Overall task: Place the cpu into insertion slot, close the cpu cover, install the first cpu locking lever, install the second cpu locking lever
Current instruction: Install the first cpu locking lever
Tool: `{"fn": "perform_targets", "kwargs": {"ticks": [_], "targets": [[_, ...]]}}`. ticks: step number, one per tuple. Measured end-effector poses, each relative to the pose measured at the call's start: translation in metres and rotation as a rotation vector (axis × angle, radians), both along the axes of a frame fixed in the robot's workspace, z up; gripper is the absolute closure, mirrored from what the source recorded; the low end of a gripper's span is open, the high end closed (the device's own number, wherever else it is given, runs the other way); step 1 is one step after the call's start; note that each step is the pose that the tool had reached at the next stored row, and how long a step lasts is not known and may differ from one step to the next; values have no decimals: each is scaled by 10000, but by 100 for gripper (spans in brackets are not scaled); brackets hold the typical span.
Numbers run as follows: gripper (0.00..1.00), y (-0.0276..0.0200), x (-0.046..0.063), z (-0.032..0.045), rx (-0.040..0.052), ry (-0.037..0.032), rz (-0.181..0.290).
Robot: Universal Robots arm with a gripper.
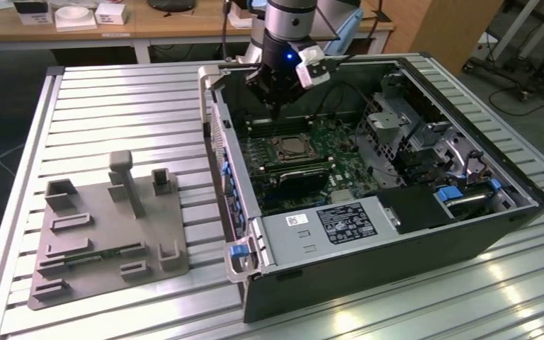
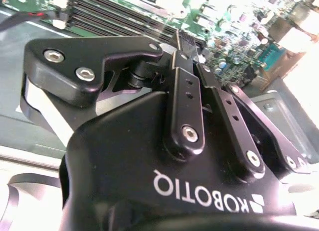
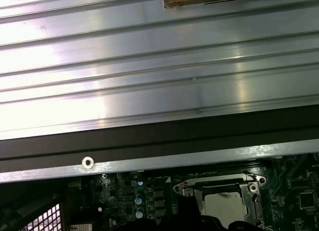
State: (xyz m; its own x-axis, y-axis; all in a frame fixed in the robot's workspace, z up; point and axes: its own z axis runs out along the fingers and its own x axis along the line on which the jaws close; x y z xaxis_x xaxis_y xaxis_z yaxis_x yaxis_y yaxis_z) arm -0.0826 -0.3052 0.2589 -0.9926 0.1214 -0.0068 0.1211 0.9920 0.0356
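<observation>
Gripper: the black two-finger gripper (image 1: 274, 108) hangs above the long dark memory slots (image 1: 274, 127), just beside the socket. Its fingers are drawn together, with nothing seen between them.
CPU: the cpu (image 3: 225, 205), a small silvery-grey square chip, lies in the square black insertion slot (image 1: 291, 147) on the green motherboard (image 1: 340, 138).
Cover: the cpu cover (image 3: 255, 198), a thin silvery metal frame, appears to lie down around the chip.
Risk: a descent off line could snag the memory slots or slip off a lever.
Unclear: the levers' positions cannot be made out, and part of the socket is cut off in the first wrist view.

The exterior view looks down at a slant from far on the computer case (image 1: 376, 273) on the counter (image 1: 121, 106). The second wrist view sits close behind the pincer (image 2: 183, 41), facing the motherboard (image 2: 234, 22). The first wrist view and the exterior view share the insertion slot (image 3: 219, 184).
</observation>
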Motion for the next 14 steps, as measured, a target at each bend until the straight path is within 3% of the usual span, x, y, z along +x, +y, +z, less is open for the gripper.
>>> {"fn": "perform_targets", "kwargs": {"ticks": [14], "targets": [[90, 0, 174, -42, 0, -1, 30]]}}
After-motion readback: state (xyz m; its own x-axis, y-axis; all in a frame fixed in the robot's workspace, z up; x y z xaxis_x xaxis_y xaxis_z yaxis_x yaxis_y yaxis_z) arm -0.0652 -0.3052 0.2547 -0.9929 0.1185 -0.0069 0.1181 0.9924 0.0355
